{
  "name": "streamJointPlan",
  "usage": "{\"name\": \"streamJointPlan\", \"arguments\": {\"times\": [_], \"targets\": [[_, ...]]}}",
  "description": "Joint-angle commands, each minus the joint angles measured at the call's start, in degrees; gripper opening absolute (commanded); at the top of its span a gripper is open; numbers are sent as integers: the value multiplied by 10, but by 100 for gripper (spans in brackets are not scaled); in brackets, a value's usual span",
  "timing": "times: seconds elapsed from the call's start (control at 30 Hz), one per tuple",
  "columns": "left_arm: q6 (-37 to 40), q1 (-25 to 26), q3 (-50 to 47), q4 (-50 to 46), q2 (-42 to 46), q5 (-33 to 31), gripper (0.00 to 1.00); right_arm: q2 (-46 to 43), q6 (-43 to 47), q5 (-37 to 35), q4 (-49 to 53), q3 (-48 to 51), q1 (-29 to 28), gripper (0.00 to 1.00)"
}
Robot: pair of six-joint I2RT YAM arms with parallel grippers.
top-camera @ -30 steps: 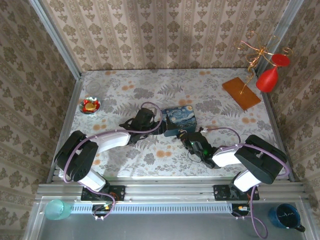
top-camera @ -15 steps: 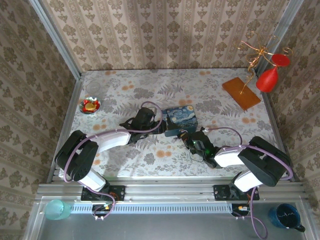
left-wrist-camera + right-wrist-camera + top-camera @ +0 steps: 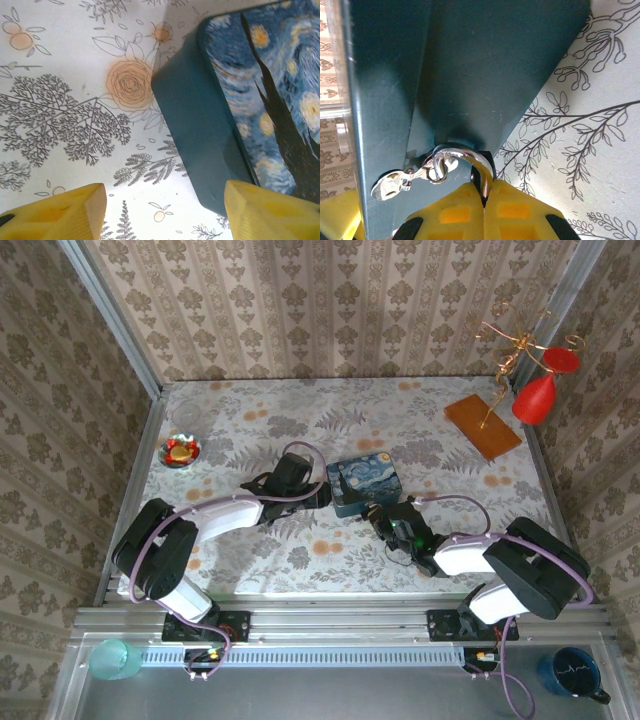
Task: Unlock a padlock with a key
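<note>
Right end effector (image 3: pixel 373 511) just beside blue box (image 3: pixel 362 480)

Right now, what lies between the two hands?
A corner of the blue box: in the top view the left hand sits at its left side, the right hand at its near edge.

Table cloth (image 3: pixel 300 560): white w/ grey fern + leaf sprigs, pale orange roses, small oranges. Walls (image 3: pixel 330 310): beige wallpaper, brown damask motifs in vert. stripes. Tin box (image 3: pixel 365 485): dark teal sides; lid = Starry Night print w/ blue swirls, yellow stars, black cypress. Padlock (image 3: pixel 480 172): dark body, silvery shackle. Hasp (image 3: pixel 395 184): silvery too. L gripper (image 3: pixel 165 212) & R gripper (image 3: pixel 485 192): yellow fingers. Arms (image 3: pixel 215 518): white shells, black joints; cables (image 3: pixel 300 452) lilac. Board (image 3: pixel 483 426): orange-brown. Wire stand (image 3: pixel 510 340): gold, w/ red ornaments (image 3: pixel 535 398). Glass dish (image 3: pixel 181 451): clear, red + gold contents. Rail (image 3: pixel 340 625): grey metal. Cup (image 3: pixel 115 658): teal. Mug (image 3: pixel 570 672): dark blue.
</note>
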State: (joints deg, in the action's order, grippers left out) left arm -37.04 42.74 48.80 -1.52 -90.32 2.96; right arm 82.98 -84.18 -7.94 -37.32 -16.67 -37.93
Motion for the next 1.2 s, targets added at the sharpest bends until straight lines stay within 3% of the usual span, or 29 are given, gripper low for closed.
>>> {"name": "streamJointPlan", "arguments": {"times": [0.0,0.2,0.4,0.7,0.97,1.17], "targets": [[24,15,30,-19,-2,14,64,11,5,22,-2,-13,11,0],[25,29,36,-15,11,2,66,-8,20,17,7,-4,19,0],[23,30,61,-23,-40,3,66,-19,30,30,-17,6,26,0],[10,21,52,-53,-56,-47,66,-53,49,46,-41,21,46,0],[8,19,55,-49,-64,-42,66,-77,51,37,-6,32,50,0],[11,19,56,-49,-62,-39,66,-107,65,31,96,27,50,0]]}}
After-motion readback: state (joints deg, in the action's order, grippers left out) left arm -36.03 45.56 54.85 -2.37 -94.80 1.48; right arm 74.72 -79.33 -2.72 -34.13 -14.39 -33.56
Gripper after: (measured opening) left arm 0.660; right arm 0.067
